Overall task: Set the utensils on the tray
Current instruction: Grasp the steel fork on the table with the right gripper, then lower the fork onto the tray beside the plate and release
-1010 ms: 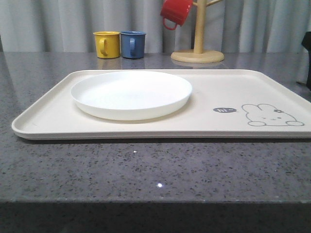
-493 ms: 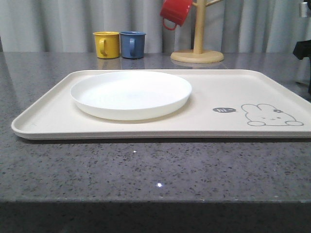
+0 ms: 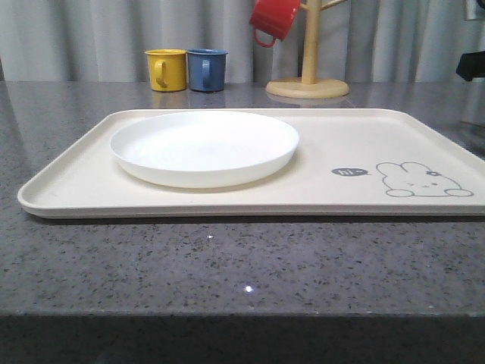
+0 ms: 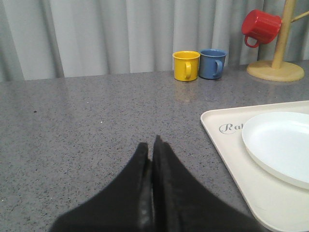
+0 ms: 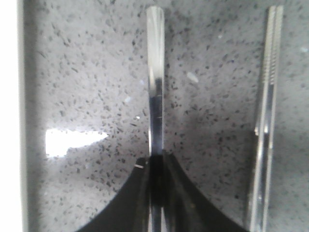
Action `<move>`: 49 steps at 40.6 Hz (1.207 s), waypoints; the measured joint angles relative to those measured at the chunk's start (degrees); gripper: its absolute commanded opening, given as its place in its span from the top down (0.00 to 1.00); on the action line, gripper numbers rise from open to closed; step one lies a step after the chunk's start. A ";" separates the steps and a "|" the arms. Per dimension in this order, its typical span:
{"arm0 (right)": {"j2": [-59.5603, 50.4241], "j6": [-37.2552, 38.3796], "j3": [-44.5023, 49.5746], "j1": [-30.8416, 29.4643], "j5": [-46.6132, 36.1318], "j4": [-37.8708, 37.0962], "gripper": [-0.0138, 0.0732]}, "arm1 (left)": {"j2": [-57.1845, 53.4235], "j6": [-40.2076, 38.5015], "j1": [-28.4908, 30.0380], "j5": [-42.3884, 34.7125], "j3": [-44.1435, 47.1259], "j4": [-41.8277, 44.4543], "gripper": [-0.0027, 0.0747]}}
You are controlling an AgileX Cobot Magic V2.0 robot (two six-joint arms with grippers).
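Granite counter (image 3: 227,265) | left hand (image 4: 152,145) pressed together | right hand (image 5: 155,162) pinching utensil handle (image 5: 155,72)

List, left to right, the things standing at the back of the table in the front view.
Yellow metal mug → blue metal mug → red mug hanging on the wooden mug tree → the mug tree's round wooden base.
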 measured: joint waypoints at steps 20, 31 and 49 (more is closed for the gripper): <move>-5.83 11.67 -6.38 11.78 7.58 0.00 0.89 | 0.00 0.00 0.00 -0.11 0.00 0.00 0.99; -2.50 22.64 -6.38 23.85 2.39 -0.24 0.89 | 0.00 0.00 0.00 -0.11 0.00 0.00 0.99; 3.83 29.17 -6.38 25.80 -0.49 -0.89 0.89 | 0.00 0.00 0.00 -0.11 0.00 0.00 0.99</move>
